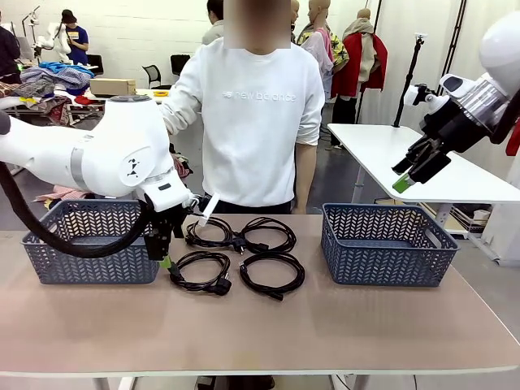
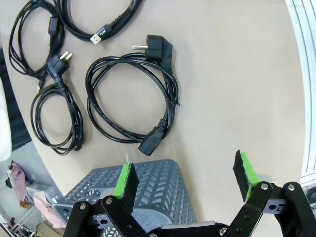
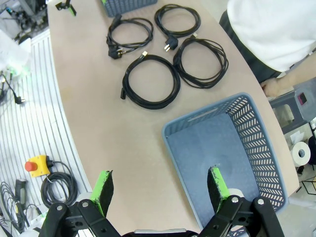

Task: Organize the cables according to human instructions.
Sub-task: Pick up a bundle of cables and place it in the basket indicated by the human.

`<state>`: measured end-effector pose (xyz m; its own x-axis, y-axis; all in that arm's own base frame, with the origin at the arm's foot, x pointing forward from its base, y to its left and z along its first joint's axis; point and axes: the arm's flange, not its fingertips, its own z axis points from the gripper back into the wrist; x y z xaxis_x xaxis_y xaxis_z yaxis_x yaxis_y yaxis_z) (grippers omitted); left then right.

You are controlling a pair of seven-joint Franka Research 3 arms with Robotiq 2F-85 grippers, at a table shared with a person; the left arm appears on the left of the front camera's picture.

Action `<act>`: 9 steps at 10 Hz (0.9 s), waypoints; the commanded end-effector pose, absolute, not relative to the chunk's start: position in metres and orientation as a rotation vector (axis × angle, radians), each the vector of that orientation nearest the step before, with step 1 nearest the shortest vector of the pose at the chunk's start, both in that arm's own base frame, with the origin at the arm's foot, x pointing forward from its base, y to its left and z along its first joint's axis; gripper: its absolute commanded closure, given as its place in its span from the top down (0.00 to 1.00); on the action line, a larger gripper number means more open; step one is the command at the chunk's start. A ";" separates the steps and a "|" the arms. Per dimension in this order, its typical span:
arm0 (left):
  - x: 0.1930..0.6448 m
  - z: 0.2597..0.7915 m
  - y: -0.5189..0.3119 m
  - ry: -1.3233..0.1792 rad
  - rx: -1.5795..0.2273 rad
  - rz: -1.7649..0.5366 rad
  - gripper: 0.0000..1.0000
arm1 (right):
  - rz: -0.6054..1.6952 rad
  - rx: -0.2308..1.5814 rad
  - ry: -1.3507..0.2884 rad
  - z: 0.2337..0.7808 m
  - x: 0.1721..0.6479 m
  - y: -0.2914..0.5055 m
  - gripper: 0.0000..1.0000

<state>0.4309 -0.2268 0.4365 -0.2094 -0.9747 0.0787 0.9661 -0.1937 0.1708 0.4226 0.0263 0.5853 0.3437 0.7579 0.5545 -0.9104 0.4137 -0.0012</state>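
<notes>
Four cables lie as black round coils in the middle of the table, between two baskets; the front-left one ends in a chunky plug (image 1: pixel 218 286). My left gripper (image 1: pixel 166 261) hangs low just left of that coil, beside the left basket (image 1: pixel 89 244). In the left wrist view the gripper (image 2: pixel 185 177) is open with nothing between its green pads (image 2: pixel 126 181), and the same coil's plug (image 2: pixel 157 45) lies ahead of it. My right gripper (image 1: pixel 404 180) is raised high at the right; it (image 3: pixel 160 188) is open over the right basket (image 3: pixel 256 143), with the coils (image 3: pixel 148 104) farther off.
The right basket (image 1: pixel 388 242) holds nothing. A person in a white sweatshirt (image 1: pixel 256 122) stands at the far edge behind the coils. A white table (image 1: pixel 390 146) stands behind on the right. Bare tabletop (image 1: pixel 268 333) runs along the near edge.
</notes>
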 end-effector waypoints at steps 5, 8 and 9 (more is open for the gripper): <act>0.457 0.403 -0.243 -0.115 -0.008 -1.788 1.00 | 1.110 0.333 -0.522 0.588 0.424 0.026 1.00; 0.473 0.375 -0.259 -0.087 -0.026 -1.803 1.00 | 1.110 0.333 -0.522 0.588 0.424 0.026 1.00; 0.474 0.367 -0.261 -0.076 -0.032 -1.808 1.00 | 1.110 0.333 -0.522 0.588 0.424 0.026 1.00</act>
